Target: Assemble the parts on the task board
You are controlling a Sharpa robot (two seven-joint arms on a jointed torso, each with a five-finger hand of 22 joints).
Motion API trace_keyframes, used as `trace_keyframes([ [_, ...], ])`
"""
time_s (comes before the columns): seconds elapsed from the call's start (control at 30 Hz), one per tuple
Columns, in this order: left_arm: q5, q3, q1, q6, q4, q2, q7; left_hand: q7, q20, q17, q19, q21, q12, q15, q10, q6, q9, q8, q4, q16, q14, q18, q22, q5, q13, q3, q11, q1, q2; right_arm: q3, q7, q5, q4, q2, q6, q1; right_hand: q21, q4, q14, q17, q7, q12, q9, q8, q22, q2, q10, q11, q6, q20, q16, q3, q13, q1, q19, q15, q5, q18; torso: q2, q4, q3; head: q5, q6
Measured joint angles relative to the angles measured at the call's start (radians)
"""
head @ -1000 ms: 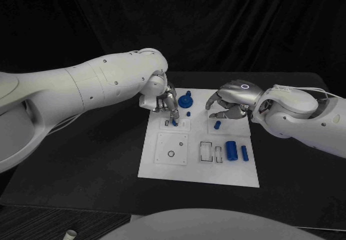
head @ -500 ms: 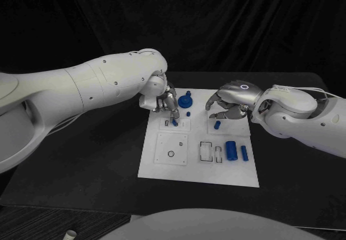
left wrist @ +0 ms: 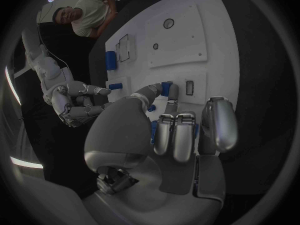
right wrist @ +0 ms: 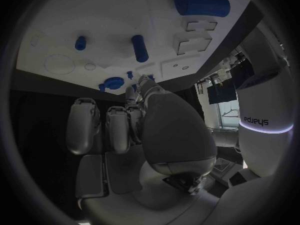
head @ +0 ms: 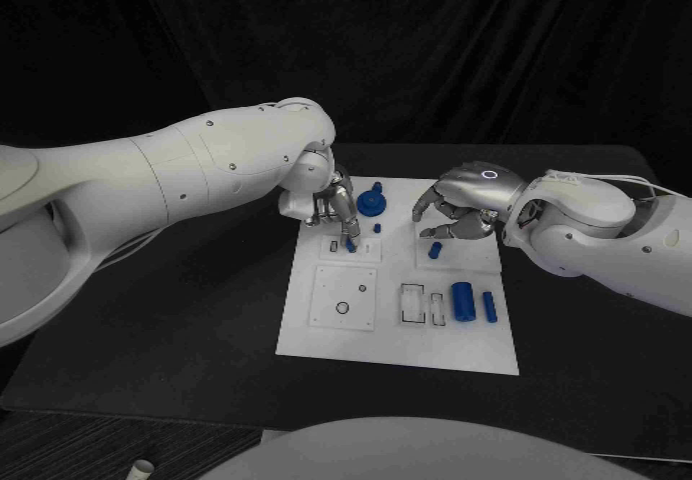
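The white task board [head: 397, 290] lies mid-table. My left hand [head: 329, 205] hovers over its far left corner and pinches a small blue peg [head: 351, 240] between thumb and finger; the left wrist view shows that peg [left wrist: 165, 88] by a small slot. A blue round part with a knob [head: 374, 203] and a short peg [head: 378, 228] stand beside it. My right hand [head: 462, 205] hangs over the far right part with bent fingers, holding nothing. Another small peg [head: 434, 247] lies just under its fingertips and shows free on the board in the right wrist view [right wrist: 139, 48].
A large blue cylinder [head: 463, 300] and a thinner one [head: 489, 306] lie at the board's right side, next to two narrow rectangular slots [head: 414, 303]. A round recess [head: 342, 307] marks the near left panel. Black table surrounds the board.
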Motion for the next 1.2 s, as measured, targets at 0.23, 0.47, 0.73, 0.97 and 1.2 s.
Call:
trace_keyframes([
  [0.23,0.0,0.001,-0.003,0.001,0.0,-0.001,0.002,-0.004,0.0,0.0,0.0,-0.004,0.0,0.0,0.0,0.007,0.001,0.0,0.0,0.0,0.0,0.0,0.0,-0.005,0.0,0.0,0.0,-0.004,-0.001,0.0,-0.001,0.0,0.0,0.0,0.003,0.0,-0.005,0.0,0.0,0.0,0.0,0.0,-0.001,0.0,0.0,0.0,0.0,0.0,0.0,0.001,-0.004,0.0,0.0,0.0,-0.001,0.0,0.0,0.0,0.0,0.0002,0.0,0.002,0.0],
  [0.47,0.002,0.001,-0.006,0.001,0.001,0.002,0.003,-0.005,0.0,0.0,0.0,-0.006,0.0,0.0,0.0,0.009,0.002,-0.001,0.0,0.0,0.0,0.0,0.0,-0.008,0.0,0.0,0.0,-0.007,0.002,0.0,-0.002,0.0,-0.001,0.001,0.006,0.0,-0.012,0.0,0.0,0.0,0.0,-0.006,-0.001,0.0,0.0,0.0,0.0,0.0,0.0,0.004,-0.007,0.0,-0.001,0.0,-0.004,0.0,0.004,0.0,0.0,0.0012,0.0,0.0,0.0],
  [0.73,0.003,0.002,-0.007,0.001,0.0,0.003,0.004,-0.007,0.0,0.0,0.0,-0.008,0.0,0.0,-0.002,0.006,0.005,-0.003,0.0,0.0,0.0,0.0,0.0,-0.012,0.0,0.0,-0.002,-0.008,0.003,0.0,-0.003,0.0,-0.001,0.001,0.008,0.0,-0.017,0.0,0.0,0.0,0.0,-0.006,0.0,0.0,0.0,0.0,-0.007,0.0,0.0,0.0,-0.011,0.0,-0.005,0.0,-0.007,0.0,0.005,0.0,0.001,0.0012,-0.0005,0.0,0.0],
  [0.97,0.002,-0.001,-0.015,0.001,-0.003,0.004,0.004,-0.014,0.0,0.0,0.0,-0.016,0.0,0.0,-0.002,0.013,0.003,-0.017,0.0,0.0,0.0,0.0,0.0,-0.014,0.0,0.0,-0.002,-0.014,0.018,0.0,-0.004,0.0,-0.002,0.001,0.009,-0.001,-0.017,0.0,0.0,0.0,0.0,-0.007,0.0,0.0,0.0,0.0,-0.007,0.0,0.0,0.0,-0.011,0.0,-0.007,0.0,-0.008,0.0,0.005,0.0,0.001,-0.0001,-0.0007,0.0,0.0],
  [1.2,0.001,0.0,-0.017,0.0,-0.004,0.004,0.004,-0.019,0.0,0.0,0.0,-0.016,0.0,0.0,-0.002,0.019,0.004,-0.017,0.0,0.0,0.0,0.0,0.0,-0.023,0.0,0.0,-0.002,-0.014,0.018,0.0,-0.004,0.0,-0.002,0.001,0.01,-0.003,-0.023,0.0,0.0,0.0,0.0,-0.011,0.0,0.0,0.001,0.0,-0.007,0.0,0.0,0.004,-0.017,0.0,-0.01,0.0,-0.011,0.0,0.005,0.0,0.001,-0.0006,-0.0007,-0.001,0.0],
])
